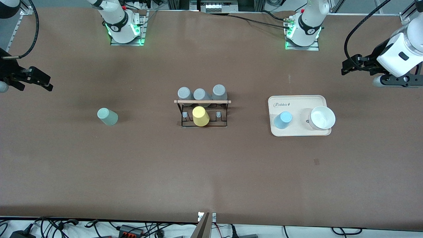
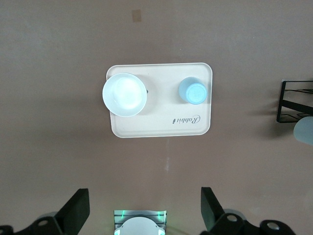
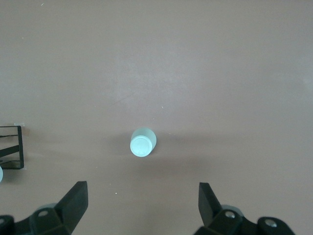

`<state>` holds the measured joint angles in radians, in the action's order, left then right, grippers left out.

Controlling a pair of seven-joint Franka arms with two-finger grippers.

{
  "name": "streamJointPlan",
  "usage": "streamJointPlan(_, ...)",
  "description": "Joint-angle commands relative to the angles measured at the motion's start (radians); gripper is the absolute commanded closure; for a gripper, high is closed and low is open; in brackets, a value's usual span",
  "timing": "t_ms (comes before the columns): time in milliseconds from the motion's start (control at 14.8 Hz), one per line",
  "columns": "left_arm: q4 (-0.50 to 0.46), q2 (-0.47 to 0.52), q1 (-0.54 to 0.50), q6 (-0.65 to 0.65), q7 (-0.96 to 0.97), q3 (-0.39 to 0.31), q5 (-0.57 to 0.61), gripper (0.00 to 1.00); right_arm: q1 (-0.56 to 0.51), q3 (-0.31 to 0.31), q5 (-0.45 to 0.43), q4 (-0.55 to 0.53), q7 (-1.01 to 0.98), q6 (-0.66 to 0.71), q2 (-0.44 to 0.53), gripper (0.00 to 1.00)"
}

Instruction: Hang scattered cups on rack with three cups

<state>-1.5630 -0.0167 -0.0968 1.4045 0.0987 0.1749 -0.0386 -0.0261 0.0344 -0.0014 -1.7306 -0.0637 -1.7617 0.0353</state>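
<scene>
The black wire rack (image 1: 202, 123) with a wooden rod stands mid-table, carrying three grey cups (image 1: 200, 94) and a yellow cup (image 1: 200, 116). A pale mint cup (image 1: 107, 116) (image 3: 142, 142) stands on the bare table toward the right arm's end. A light blue cup (image 1: 283, 120) (image 2: 192, 91) sits on the cream tray (image 1: 299, 99) toward the left arm's end. My right gripper (image 1: 49, 83) (image 3: 142, 203) hangs open and empty over the table, high above the mint cup's side. My left gripper (image 1: 345, 67) (image 2: 145, 205) hangs open and empty over the table beside the tray.
A white bowl (image 1: 322, 117) (image 2: 124, 94) shares the tray (image 2: 161, 129) with the blue cup. A corner of the rack (image 2: 293, 100) (image 3: 12, 147) shows in both wrist views. Brown table surface surrounds the rack and tray. The arm bases stand along the table's edge farthest from the front camera.
</scene>
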Motion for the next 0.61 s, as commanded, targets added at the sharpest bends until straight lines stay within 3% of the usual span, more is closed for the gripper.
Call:
streamJointPlan(0, -0.017, 0.02, -0.001, 0.005, -0.017, -0.003, -0.017, 0.0, -0.011, -0.005, -0.011, -0.001, -0.078, 0.021, 0.017, 0.0)
streamJointPlan(542, 0.041, -0.072, 0.019, 0.002, -0.007, -0.002, -0.017, 0.0, -0.008, -0.005, -0.002, 0.008, -0.016, 0.018, 0.012, 0.0)
